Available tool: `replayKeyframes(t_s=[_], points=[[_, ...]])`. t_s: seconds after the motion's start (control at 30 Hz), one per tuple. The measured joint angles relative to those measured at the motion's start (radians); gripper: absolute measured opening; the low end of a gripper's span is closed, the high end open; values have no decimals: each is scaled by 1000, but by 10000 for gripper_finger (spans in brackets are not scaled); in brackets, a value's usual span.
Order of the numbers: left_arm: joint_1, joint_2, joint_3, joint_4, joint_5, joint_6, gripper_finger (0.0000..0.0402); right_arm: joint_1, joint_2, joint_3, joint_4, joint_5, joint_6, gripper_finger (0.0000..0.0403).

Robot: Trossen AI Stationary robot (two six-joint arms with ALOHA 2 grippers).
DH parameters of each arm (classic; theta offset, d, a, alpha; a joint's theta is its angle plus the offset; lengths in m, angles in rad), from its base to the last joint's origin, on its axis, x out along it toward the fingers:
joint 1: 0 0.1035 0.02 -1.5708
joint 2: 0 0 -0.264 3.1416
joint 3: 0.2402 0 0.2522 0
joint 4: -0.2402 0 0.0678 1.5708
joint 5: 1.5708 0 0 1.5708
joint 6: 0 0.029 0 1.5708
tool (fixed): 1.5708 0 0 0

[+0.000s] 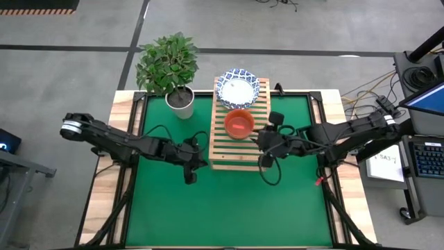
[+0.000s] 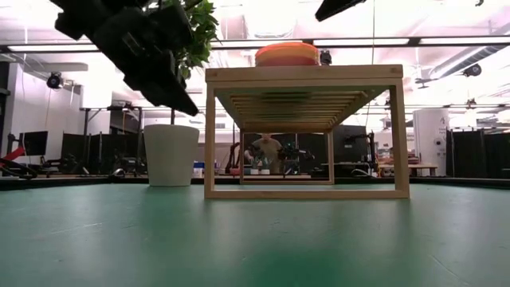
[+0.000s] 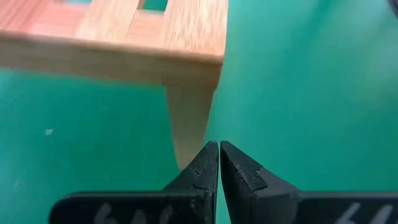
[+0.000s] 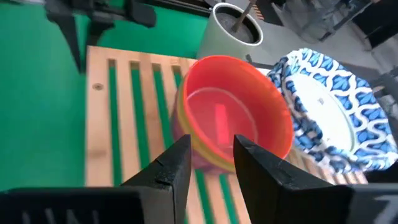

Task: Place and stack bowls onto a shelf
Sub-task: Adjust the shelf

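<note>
High view: red bowl (image 1: pixel 239 124) stacked on shelf (image 1: pixel 229 156) beside patterned bowls (image 1: pixel 237 88); right claw (image 1: pixel 263 138) open, empty, likely retreats next; left claw (image 1: pixel 190 171) closed, waiting.

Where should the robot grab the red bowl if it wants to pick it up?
Probably by its rim, coming down from above. The red bowl sits upright and open on a stack of bowls on the shelf, so its thin edge is free all round. The side away from the blue-patterned bowl has more room; the right gripper hangs open there.
</note>
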Motion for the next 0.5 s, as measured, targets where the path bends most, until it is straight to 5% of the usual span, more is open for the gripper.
replayKeyframes(t_s=[0.23, 0.5], points=[[-1, 76, -6, 209, -22, 17, 0, 90, -24, -25, -5, 1, 67, 99], [-11, 53, -7, 143, -23, 25, 0, 171, -32, -132, 28, 10, 125, 89]])
